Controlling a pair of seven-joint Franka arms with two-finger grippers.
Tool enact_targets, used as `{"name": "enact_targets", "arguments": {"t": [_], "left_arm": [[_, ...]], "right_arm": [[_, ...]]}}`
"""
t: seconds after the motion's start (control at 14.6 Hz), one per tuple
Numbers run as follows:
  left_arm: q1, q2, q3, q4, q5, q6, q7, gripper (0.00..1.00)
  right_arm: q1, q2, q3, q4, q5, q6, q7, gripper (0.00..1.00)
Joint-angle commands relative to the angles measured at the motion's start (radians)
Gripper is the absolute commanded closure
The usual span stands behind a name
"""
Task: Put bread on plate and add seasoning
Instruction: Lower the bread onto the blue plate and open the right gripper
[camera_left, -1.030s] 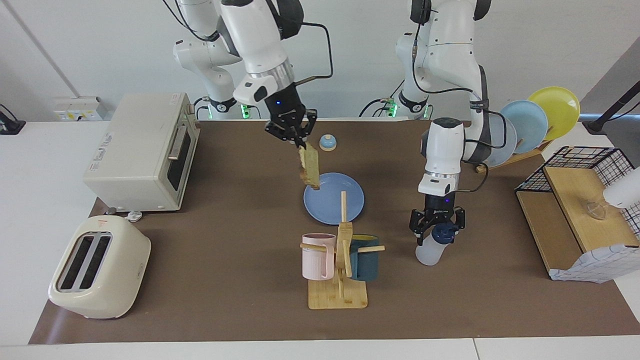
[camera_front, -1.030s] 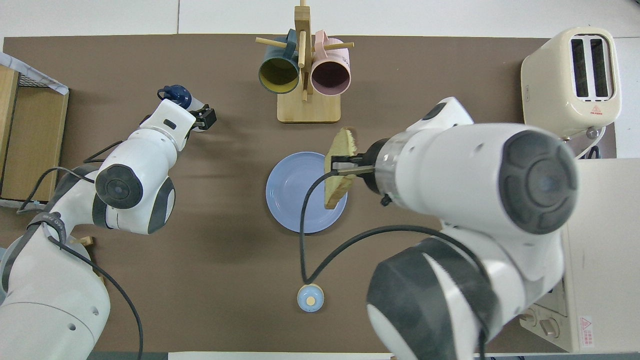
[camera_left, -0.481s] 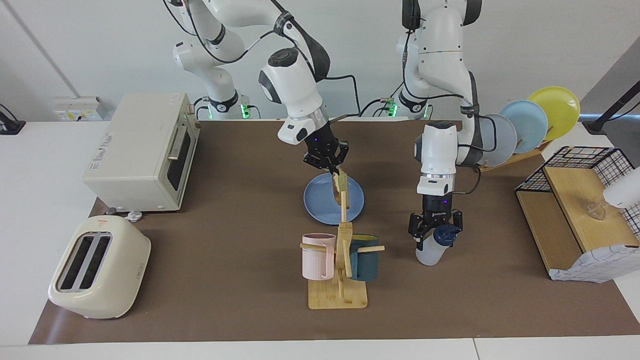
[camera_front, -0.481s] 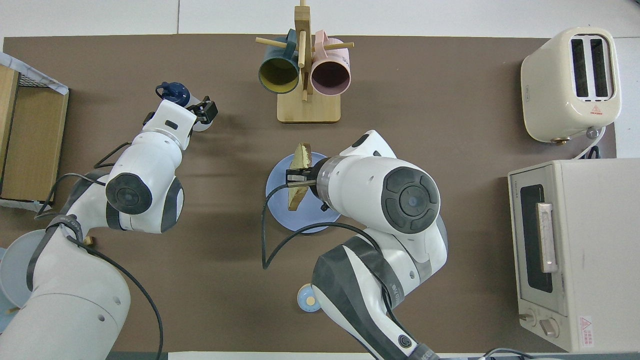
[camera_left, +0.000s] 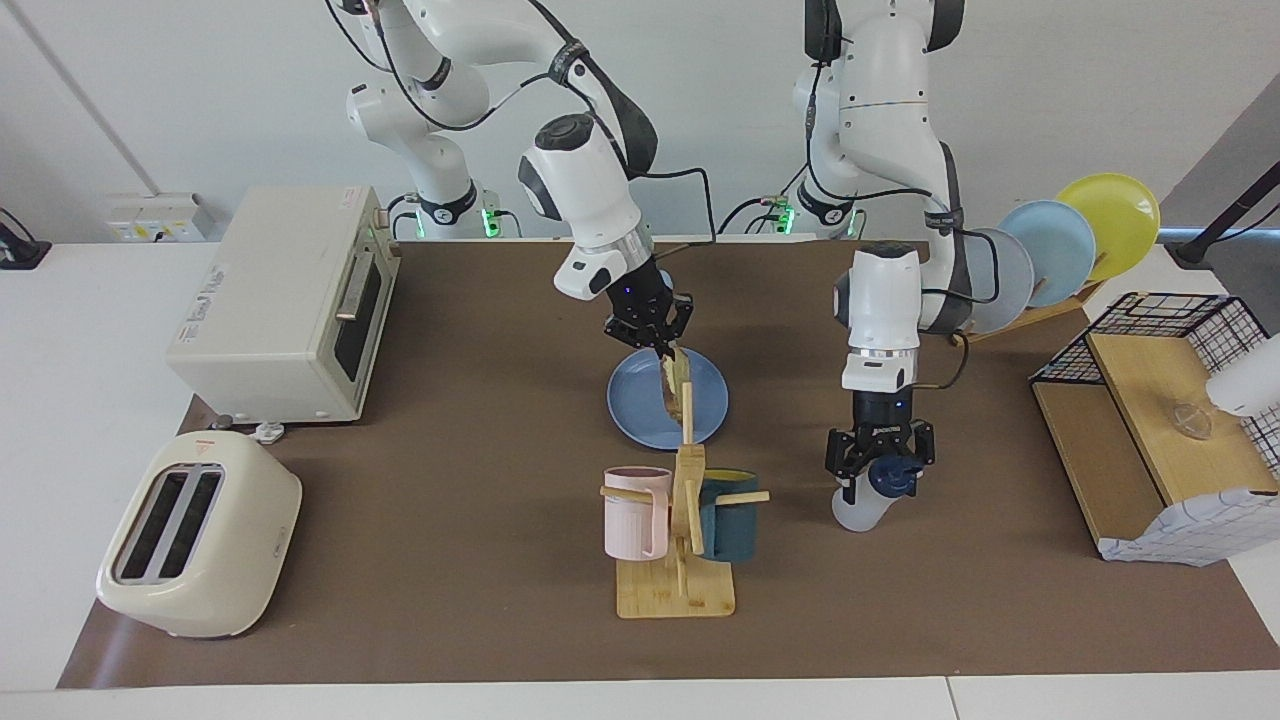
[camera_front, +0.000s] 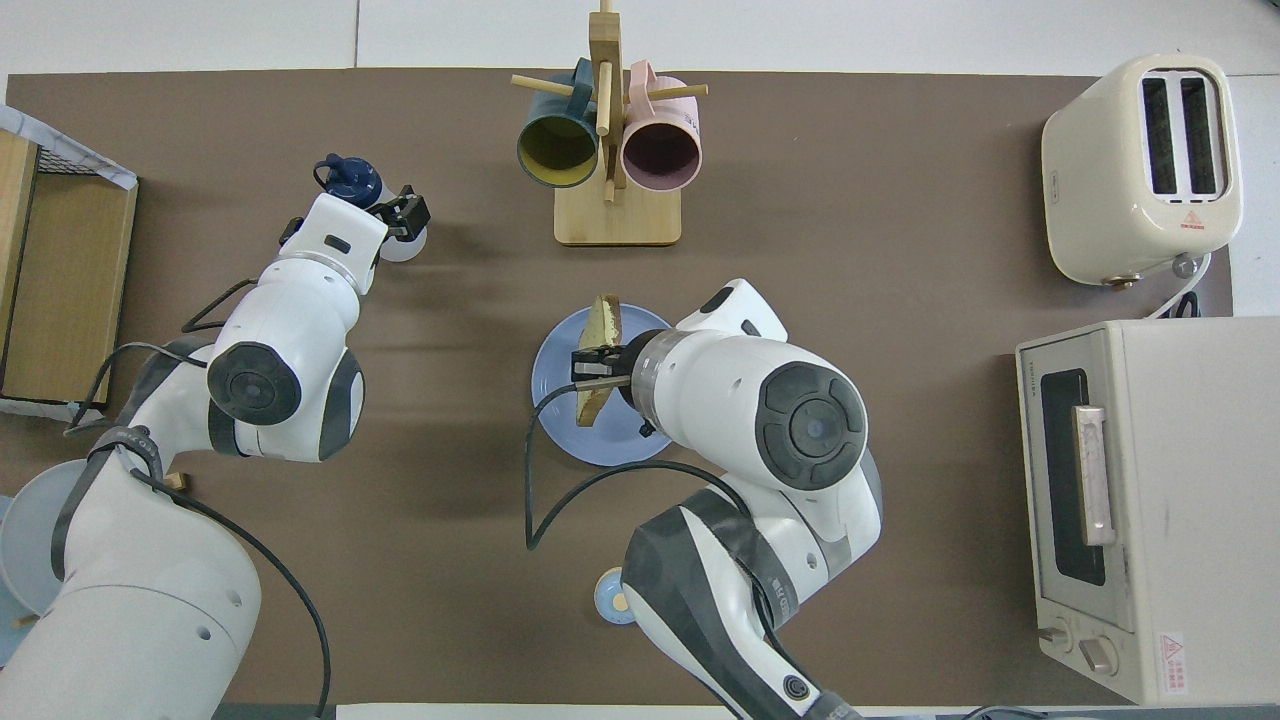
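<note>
Although the bread (camera_left: 677, 386) hangs edge-down over the plate (camera_left: 640, 415), the right gripper (camera_left: 655, 340) has jaws clamped on its upper edge, so it is not yet laid flat. Its long axis runs nearly vertical. The left gripper (camera_left: 880, 470), jaws spread wide, straddles the upright seasoning (camera_left: 868, 497) on the desk (camera_left: 450, 480); seasoning remains undone.

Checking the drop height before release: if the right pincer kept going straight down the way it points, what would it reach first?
Most likely the blue plate. The right pincer points down over it, shut on the bread, whose lower edge would probably touch first.
</note>
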Motion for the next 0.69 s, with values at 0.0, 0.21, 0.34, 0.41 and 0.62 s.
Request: {"name": "enact_targets", "arguments": {"t": [0.0,0.21,0.34,0.41,0.62], "left_arm": [[-0.031,0.030,0.031,0.012,-0.016,0.027,-0.005,0.00],[-0.036,0.028,0.031,-0.005,-0.013,0.056,-0.002,0.06],[-0.036,0.028,0.031,-0.006,-0.013,0.058,-0.002,0.18],[-0.036,0.028,0.031,-0.008,-0.013,0.059,-0.002,0.24],[-0.036,0.026,0.033,-0.018,-0.013,0.079,-0.002,0.39]], "right_arm": [[0.010,-0.047,0.003,-0.099,0.006,0.074,-0.010,1.00],[0.018,-0.064,0.003,-0.148,0.006,0.114,-0.012,1.00],[0.013,-0.069,0.001,-0.168,0.006,0.119,-0.016,1.00],[0.013,-0.072,0.000,-0.173,0.004,0.119,-0.016,1.00],[-0.005,-0.083,0.000,-0.226,0.003,0.184,-0.041,1.00]]}}
